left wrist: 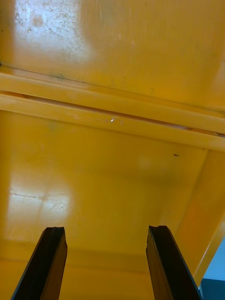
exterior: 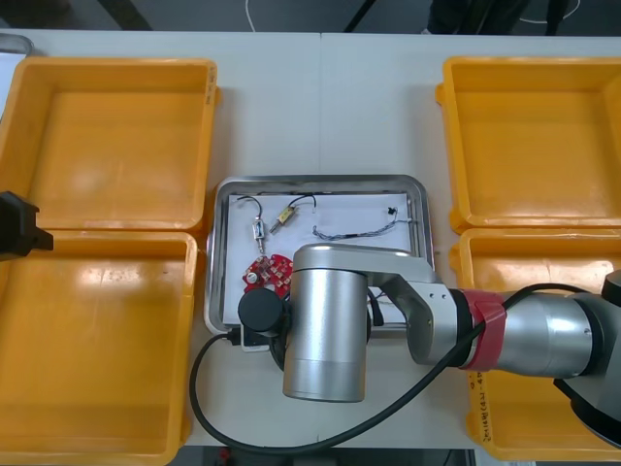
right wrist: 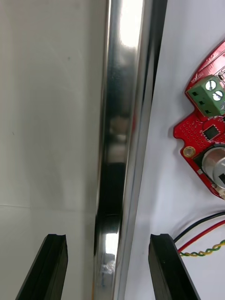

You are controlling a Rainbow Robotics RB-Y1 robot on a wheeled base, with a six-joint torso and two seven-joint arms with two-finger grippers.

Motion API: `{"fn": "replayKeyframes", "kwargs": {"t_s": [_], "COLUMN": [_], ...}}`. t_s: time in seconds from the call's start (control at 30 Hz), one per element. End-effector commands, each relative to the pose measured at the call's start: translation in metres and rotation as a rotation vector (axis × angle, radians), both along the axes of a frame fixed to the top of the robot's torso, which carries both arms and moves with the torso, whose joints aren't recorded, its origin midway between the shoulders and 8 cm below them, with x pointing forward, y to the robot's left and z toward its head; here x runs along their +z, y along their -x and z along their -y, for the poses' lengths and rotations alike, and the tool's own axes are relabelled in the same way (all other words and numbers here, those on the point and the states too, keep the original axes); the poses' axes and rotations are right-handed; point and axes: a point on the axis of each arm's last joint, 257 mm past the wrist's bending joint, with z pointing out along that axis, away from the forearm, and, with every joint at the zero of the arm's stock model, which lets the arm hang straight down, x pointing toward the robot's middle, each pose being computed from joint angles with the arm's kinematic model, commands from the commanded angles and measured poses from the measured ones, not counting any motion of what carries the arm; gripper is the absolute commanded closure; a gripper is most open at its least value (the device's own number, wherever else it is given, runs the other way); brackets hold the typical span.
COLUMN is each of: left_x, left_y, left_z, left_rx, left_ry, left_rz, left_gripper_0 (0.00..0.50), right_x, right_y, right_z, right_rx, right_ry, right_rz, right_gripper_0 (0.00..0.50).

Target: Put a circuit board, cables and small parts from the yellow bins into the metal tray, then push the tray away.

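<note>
Fingers apart, right hand (right wrist: 108, 243) straddles metal tray (right wrist: 123, 93) rim by circuit board (right wrist: 206, 138); left hand (left wrist: 107, 234), likewise apart, over yellow bins (left wrist: 112, 183).

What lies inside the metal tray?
Visible: a red circuit board, a blue and white cable, a black cable, a small metal part. The right arm hides part of the tray; the right gripper straddles its rim, fingers open.

A light, nearly white table (exterior: 330, 107) spans the scene. A thin seam (exterior: 320, 68) runs from the middle of its far edge toward the near side. Beyond the far edge lies dark grey floor (exterior: 194, 12), with a looping white cord (exterior: 250, 14) and, further right, dark slanted struts (exterior: 361, 14).
</note>
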Motion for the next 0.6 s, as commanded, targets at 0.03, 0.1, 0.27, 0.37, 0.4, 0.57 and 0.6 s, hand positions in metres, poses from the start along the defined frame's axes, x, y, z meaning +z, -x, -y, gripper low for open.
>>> {"fn": "replayKeyframes", "kwargs": {"t_s": [0.03,0.1,0.27,0.37,0.4,0.57,0.6], "left_x": [0.0124,0.0124,0.0124,0.0124,0.0124,0.0124,0.0124], "left_y": [0.0050,0.0050,0.0050,0.0050,0.0050,0.0050,0.0050], "left_z": [-0.0138,-0.0138,-0.0138,-0.0138,-0.0138,-0.0138,-0.0138], "left_rx": [-0.080,-0.080,-0.080,-0.080,-0.080,-0.080,-0.080], "left_ry": [-0.094,-0.094,-0.094,-0.094,-0.094,-0.094,-0.094], "left_rz": [0.017,0.017,0.017,0.017,0.017,0.017,0.017], "left_gripper_0": [0.000,0.000,0.000,0.000,0.000,0.000,0.000], "right_x": [-0.0036,-0.0033,-0.0043,-0.0039,-0.0038,-0.0041,-0.0037], "right_y": [0.0151,0.0137,0.0134,0.0126,0.0123,0.0126,0.0123], "right_z": [-0.0205,-0.0203,-0.0202,-0.0206,-0.0205,-0.0208,-0.0209], "right_rx": [-0.007,-0.008,-0.010,-0.010,-0.010,-0.009,-0.010], "right_ry": [-0.053,-0.053,-0.056,-0.057,-0.057,-0.057,-0.059], "right_rz": [-0.011,-0.005,-0.001,0.002,0.004,0.003,0.004], "right_gripper_0": [0.000,0.000,0.000,0.004,0.027,0.472,0.500]}}
